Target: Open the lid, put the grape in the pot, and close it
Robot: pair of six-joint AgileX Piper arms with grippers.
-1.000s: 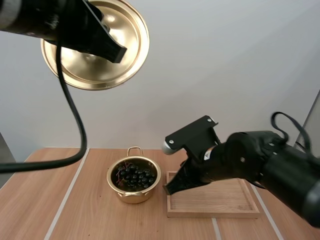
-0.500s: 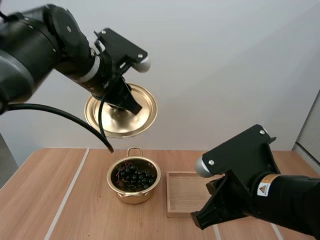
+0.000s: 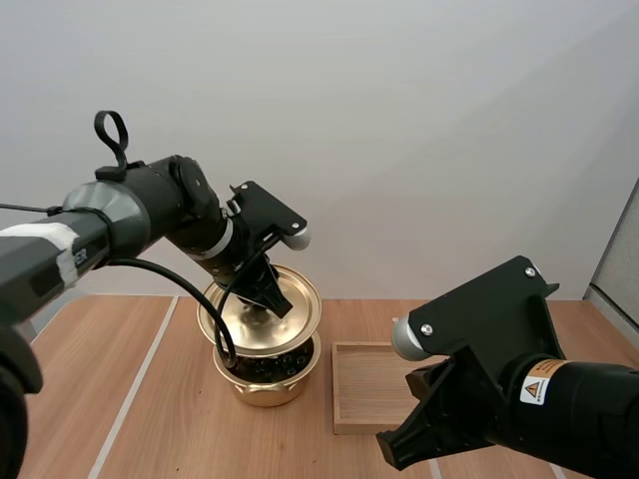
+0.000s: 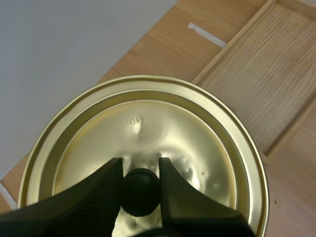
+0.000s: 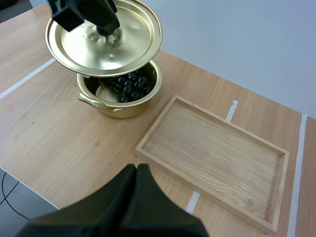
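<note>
The lid (image 3: 262, 317) has dropped to just above the pot (image 3: 266, 385), grapes (image 5: 129, 85) inside. The left claw (image 4: 139, 168) pinches its knob (image 4: 140, 192); the right claw (image 5: 136, 171) is closed, empty. Only seating remains.

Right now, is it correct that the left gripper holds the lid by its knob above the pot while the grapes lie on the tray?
No: the right wrist view shows the grapes in the pot, not on the tray. The left gripper does hold the lid by its knob above it.
</note>
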